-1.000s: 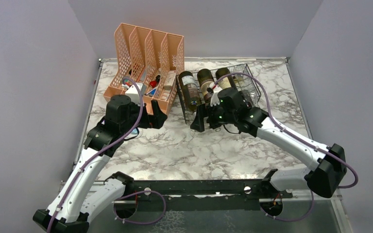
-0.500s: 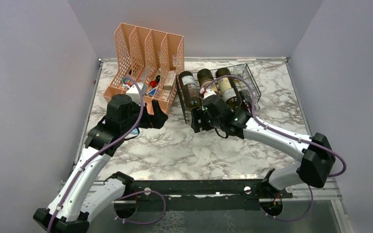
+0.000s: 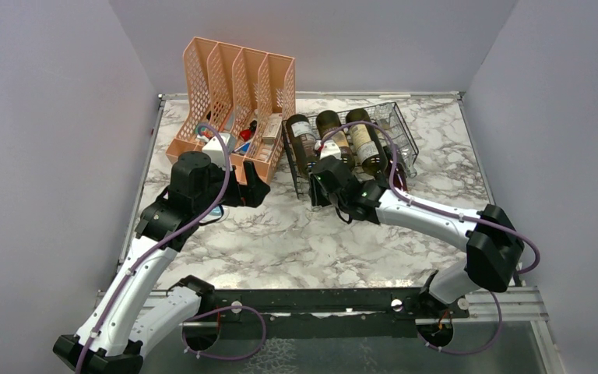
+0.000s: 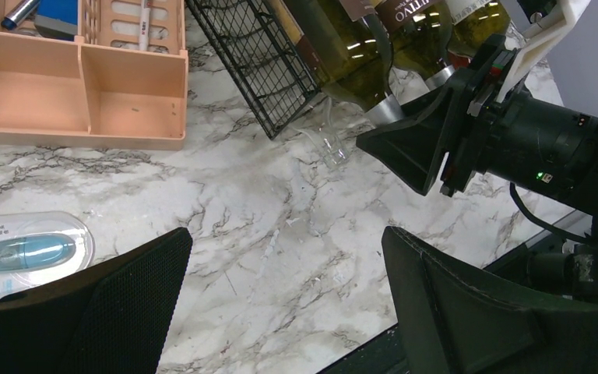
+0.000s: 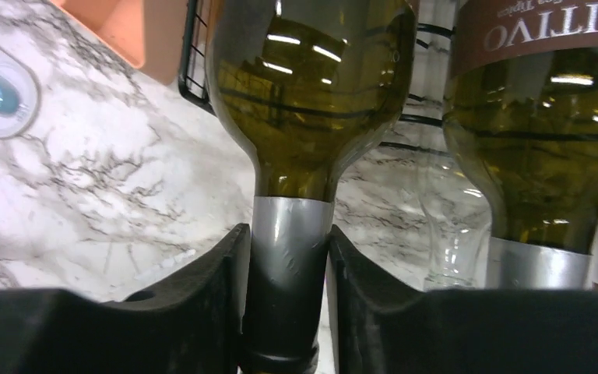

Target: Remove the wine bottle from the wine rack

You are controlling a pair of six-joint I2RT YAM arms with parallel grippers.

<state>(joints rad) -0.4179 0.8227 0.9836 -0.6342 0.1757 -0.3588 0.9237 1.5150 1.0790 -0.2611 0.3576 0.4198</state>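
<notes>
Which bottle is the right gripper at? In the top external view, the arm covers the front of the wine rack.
Observer: The leftmost wine bottle. The right wrist view shows its silver-foiled neck between the fingers of the right gripper.
Operator: Do the fingers touch the neck, or is there a gap?
Observer: Both fingers lie against the foil. I see no gap.
Operator: Does the left gripper hold anything?
Observer: No. In its wrist view the left gripper is open and empty, above the marble table.
</notes>
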